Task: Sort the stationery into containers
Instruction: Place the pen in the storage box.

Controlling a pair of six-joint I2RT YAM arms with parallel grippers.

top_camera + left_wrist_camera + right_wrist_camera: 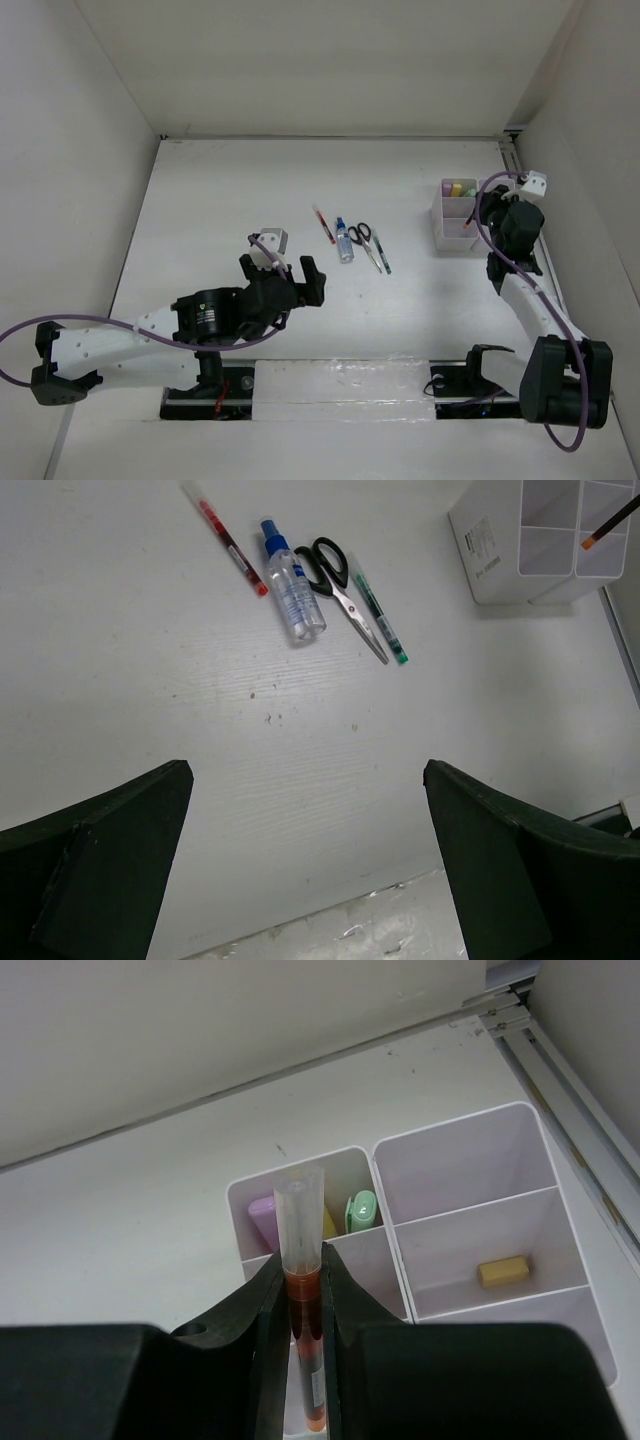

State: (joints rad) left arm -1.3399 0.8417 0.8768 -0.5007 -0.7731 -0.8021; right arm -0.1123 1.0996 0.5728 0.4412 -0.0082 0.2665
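Stationery left to sort, Kim?

Kim: One orange pen is pinched in the right end effector, its fingers clamped on the barrel, directly above the organizer. It is held nearly upright with the clear cap on top. I'd say that is so it can go end-first into a narrow cell.

Lee: Which cell?

Kim: One next to the cell holding the pink stick and green stick; exactly which, I cannot tell. A small peach piece lies alone in another cell, so like seems to go with like.

Lee: And outside the organizer?

Kim: To its left, well apart on the surface, lie a red pen, a blue-capped bottle, scissors and a green pen, close together in a row.

Lee: The other arm?

Kim: The left end effector hovers farther left of the organizer than that row, fingers wide apart and gripping nothing. It is probably placed to take the row next.
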